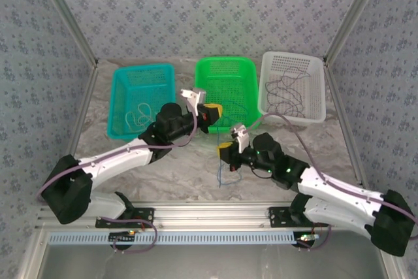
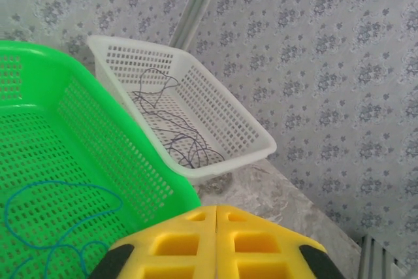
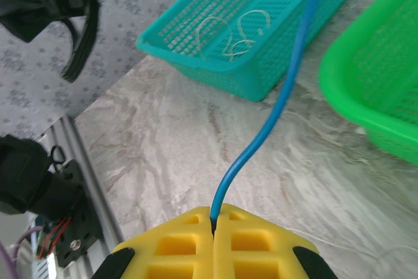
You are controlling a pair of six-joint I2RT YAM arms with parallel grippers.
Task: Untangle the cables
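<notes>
The blue cable (image 3: 287, 76) is a very thin, bendy wire. The right gripper (image 3: 214, 227) has its yellow jaws closed tight on it, high above the grey table (image 3: 196, 135). From that pinch the cable goes up and to the right in one smooth line, toward the green basket (image 2: 98, 142). The left wrist view shows its other part lying in round loops on that basket's floor. From the top, its long line runs from the green basket toward the near edge, with a loose bit past the right gripper. The left gripper (image 2: 215, 227) hangs over the green basket's near side, pads pressed together with nothing seen between them. A dark cable (image 2: 186, 145) squiggles in the white basket (image 2: 228, 122). A pale cable (image 3: 225, 47) curls in the teal basket (image 3: 196, 57).
</notes>
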